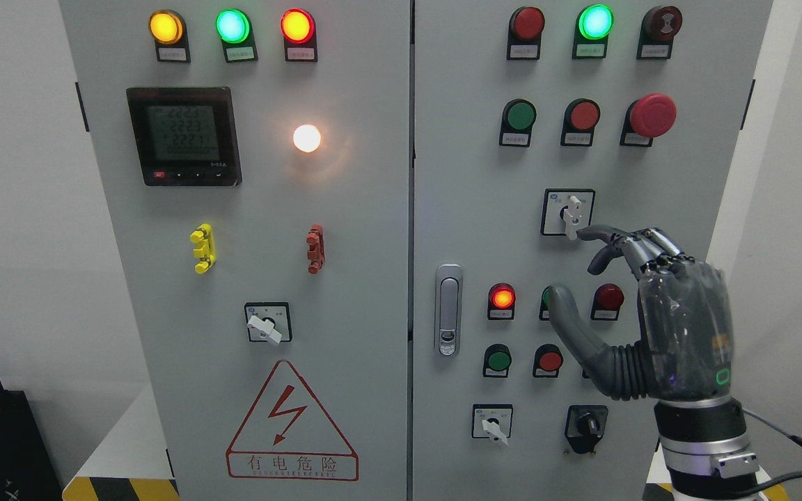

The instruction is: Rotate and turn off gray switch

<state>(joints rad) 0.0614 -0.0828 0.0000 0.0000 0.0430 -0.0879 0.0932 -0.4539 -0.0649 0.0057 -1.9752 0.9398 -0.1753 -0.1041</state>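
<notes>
Right hand (651, 299) upright (fingertips at gray switch (572, 216))

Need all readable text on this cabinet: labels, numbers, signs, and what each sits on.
"有电危险": red-bordered warning triangle with lightning bolt, lower left door.
"2223", "2223", "2221" approximately: digital meter screen; digits are faint, the lower row unreadable.
Small label plates under lamps and buttons: too small to read.
Markings on the gray switch plate near the robot hand: unreadable.

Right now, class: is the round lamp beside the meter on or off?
On: the lamp glows bright white, casting light onto the grey panel.
</notes>
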